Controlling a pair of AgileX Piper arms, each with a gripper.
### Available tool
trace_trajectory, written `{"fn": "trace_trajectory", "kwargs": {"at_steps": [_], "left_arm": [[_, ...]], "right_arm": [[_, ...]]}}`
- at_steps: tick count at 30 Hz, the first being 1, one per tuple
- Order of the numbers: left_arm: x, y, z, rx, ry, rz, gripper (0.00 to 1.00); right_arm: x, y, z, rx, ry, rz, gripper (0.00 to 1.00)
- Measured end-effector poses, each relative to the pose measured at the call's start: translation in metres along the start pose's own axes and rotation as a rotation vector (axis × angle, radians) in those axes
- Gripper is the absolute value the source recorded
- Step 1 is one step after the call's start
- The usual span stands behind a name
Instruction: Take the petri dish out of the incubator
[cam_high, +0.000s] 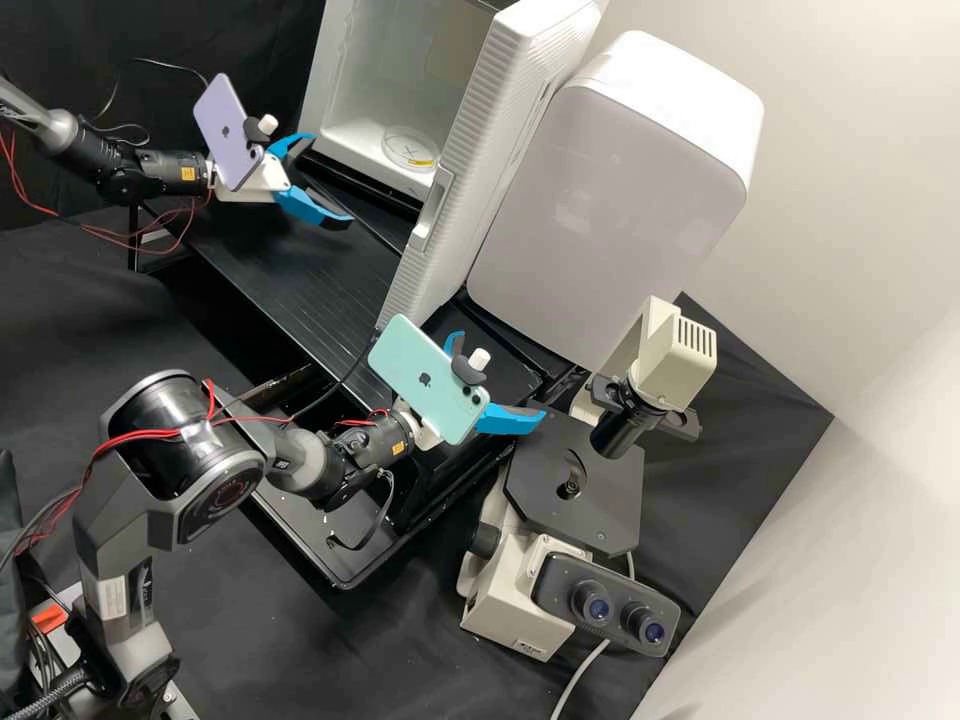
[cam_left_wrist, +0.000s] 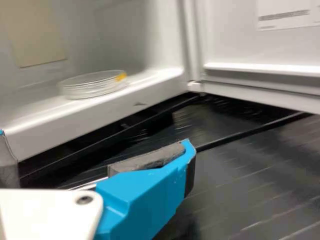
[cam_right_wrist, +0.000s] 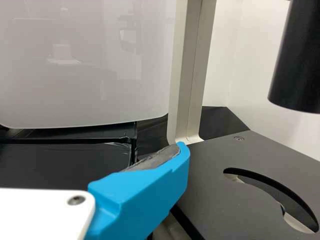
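A clear petri dish (cam_high: 410, 148) with a yellow label lies on the floor of the open white incubator (cam_high: 350, 70). In the left wrist view the petri dish (cam_left_wrist: 92, 83) sits just inside the chamber's front lip. My left gripper (cam_high: 330, 178) hovers open and holds nothing, over the black platform in front of the chamber, to the left of the dish. One of its blue fingers (cam_left_wrist: 150, 167) points toward the opening. My right gripper (cam_high: 505, 385) is open and holds nothing beside the microscope stage (cam_right_wrist: 240, 170), far from the dish.
The incubator door (cam_high: 470, 150) stands swung open between the chamber and a large white housing (cam_high: 620, 190). A microscope (cam_high: 570, 520) stands at the front right. The ribbed black platform (cam_high: 300, 280) runs in front of the incubator. Red cables trail from both arms.
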Motion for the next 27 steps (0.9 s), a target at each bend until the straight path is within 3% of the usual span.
{"fn": "trace_trajectory", "kwargs": {"at_steps": [11, 20, 25, 27], "left_arm": [[0.015, 0.019, 0.036, 0.038, -0.132, 0.045, 1.00], [0.037, 0.021, 0.028, 0.057, -0.075, 0.032, 1.00], [0.055, 0.026, 0.008, -0.014, 0.009, 0.054, 1.00], [0.059, 0.027, 0.001, -0.016, 0.032, 0.048, 1.00]], "right_arm": [[0.000, 0.000, 0.000, 0.000, 0.000, 0.000, 1.00], [0.000, 0.000, 0.000, 0.000, 0.000, 0.000, 1.00], [0.000, 0.000, 0.000, 0.000, 0.000, 0.000, 1.00], [0.000, 0.000, 0.000, 0.000, 0.000, 0.000, 1.00]]}}
